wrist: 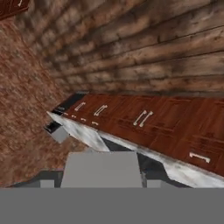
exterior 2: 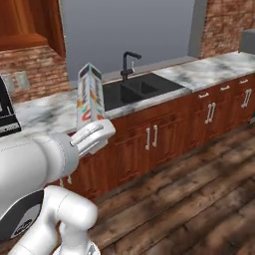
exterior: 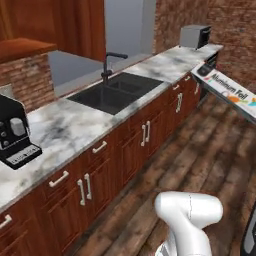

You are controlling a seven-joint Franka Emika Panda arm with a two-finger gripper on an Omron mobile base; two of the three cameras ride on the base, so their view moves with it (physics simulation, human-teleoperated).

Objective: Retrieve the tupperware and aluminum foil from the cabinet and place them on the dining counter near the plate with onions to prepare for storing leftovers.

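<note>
1. At left-centre of the right base view, the gripper [exterior 2: 94, 130] clamps the lower end of the aluminum foil [exterior 2: 89, 92], carton upright above the marble worktop [exterior 2: 45, 113].
2. Light, stiff, crushable cardboard, it seems; a mid-length hold would steady it better.

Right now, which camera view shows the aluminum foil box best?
The right base view: the aluminum foil stands upright above the hand, carton face visible. The left base view catches its printed side at the right edge; the hand view shows its plain underside.
</note>
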